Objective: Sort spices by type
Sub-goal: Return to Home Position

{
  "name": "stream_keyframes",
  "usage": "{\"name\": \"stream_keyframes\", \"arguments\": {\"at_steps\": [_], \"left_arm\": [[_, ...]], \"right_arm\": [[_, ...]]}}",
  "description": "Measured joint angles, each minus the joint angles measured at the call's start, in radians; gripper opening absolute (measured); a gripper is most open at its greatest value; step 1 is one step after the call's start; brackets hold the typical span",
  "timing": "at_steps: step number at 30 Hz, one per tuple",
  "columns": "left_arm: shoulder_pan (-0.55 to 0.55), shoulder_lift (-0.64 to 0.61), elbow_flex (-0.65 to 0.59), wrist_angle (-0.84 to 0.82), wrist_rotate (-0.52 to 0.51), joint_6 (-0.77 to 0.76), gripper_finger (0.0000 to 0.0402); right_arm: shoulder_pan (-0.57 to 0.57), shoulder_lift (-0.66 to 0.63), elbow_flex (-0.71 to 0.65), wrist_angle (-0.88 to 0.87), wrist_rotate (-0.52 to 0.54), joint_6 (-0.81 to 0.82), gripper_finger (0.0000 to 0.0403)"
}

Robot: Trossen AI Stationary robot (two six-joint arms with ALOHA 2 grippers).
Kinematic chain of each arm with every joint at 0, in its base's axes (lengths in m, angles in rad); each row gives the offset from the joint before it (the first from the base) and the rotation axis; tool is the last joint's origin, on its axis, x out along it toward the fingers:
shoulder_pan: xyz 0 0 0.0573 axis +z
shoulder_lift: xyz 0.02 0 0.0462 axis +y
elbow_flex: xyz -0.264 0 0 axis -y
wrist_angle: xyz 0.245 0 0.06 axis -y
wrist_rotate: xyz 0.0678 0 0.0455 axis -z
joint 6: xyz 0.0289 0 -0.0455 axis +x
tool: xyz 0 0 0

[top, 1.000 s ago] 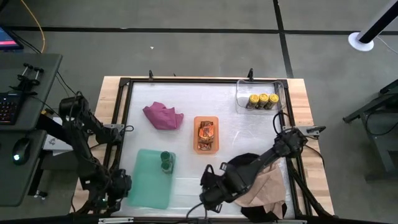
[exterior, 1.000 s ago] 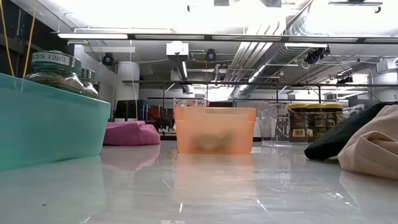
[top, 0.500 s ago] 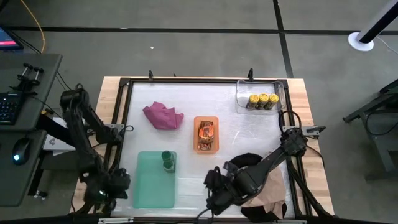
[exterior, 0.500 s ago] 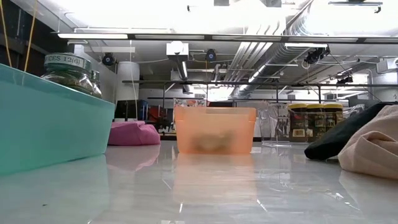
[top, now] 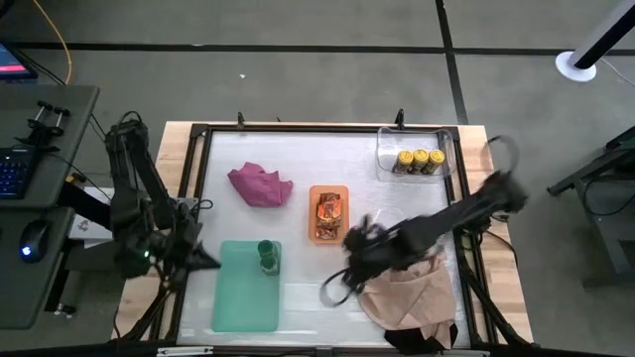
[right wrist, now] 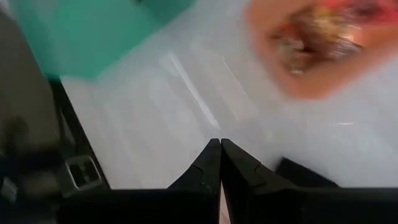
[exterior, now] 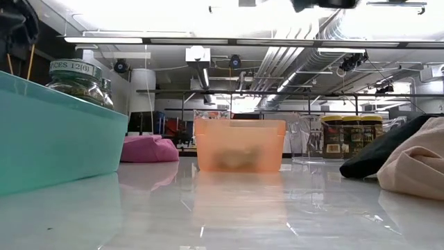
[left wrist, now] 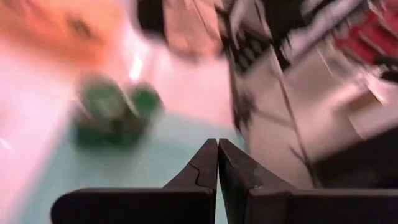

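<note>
Okay — left gripper (left wrist: 217, 142) and right gripper (right wrist: 220, 142) both pressed together, empty; green jars (top: 265, 256) in bin (top: 238, 302), near the left one, apart.

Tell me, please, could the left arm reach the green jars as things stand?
Probably yes. The left claw, shut, hangs beside the teal bin; the green jars stand uncovered in it. The right claw, shut, is over the middle of the table, clear of them.

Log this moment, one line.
left gripper shut, left edge | right gripper shut, mid-table | green jars: green bin | yellow jars: clear bin | packets: orange bin
</note>
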Motion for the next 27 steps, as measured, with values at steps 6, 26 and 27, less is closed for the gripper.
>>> {"name": "stream_keyframes", "arguments": {"at_steps": [6, 26, 27], "left_arm": [[0.191, -0.122, 0.0, 0.014, -0.188, 0.3, 0.0], [1.385, 0.076, -0.025, 0.79, 0.857, 0.859, 0.0], [1.378, 0.066, -0.055, 0.813, 0.828, 0.863, 0.0]], "right_arm": [[0.0, -0.451, -0.474, 0.236, 0.141, 0.233, 0.0], [-0.437, -1.113, -0.973, 0.671, -0.128, -0.305, 0.0], [-0.44, -1.129, -0.973, 0.663, -0.139, -0.307, 0.0]]}}
